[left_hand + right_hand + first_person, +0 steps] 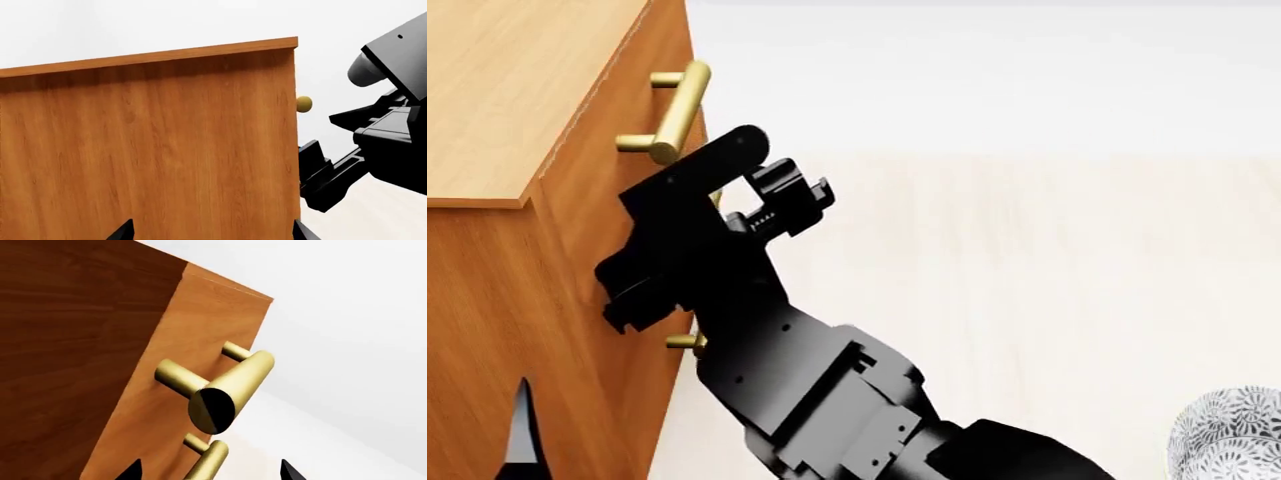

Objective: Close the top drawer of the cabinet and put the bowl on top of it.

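Writing, brand marks and labels are nowhere legible on any surface in the three views.

In the head view the right arm's black gripper (790, 200) reaches up and leftward from the bottom of the frame, its forearm rising at a slant and its wrist bent towards the front of the orange-brown wooden cabinet with a flat top (507, 110). Its short black fingers (807, 190) sit spread apart with nothing between them, just below and to the right of the brass-coloured cylindrical bar handle (681, 110) of the top drawer (627, 110); whether they touch the handle cannot be told. The drawer front looks flush with the cabinet face. The right wrist view looks along that face, with the same handle (230, 385) end-on and a lower drawer's brass handle (207, 462) beneath it; only the gripper's two dark fingertips show at the frame edge, set wide.

The left gripper (213, 231) faces the cabinet's plain side panel (147, 150); just two black tips (123, 231) show, well apart, holding nothing. A single tip (521, 425) appears low in the head view beside the cabinet side.

The round deep white ceramic bowl with dark grey floral-leaf pattern (1228, 435) stands on the pale floor (1028, 280), well apart from the cabinet and clear of both grippers.
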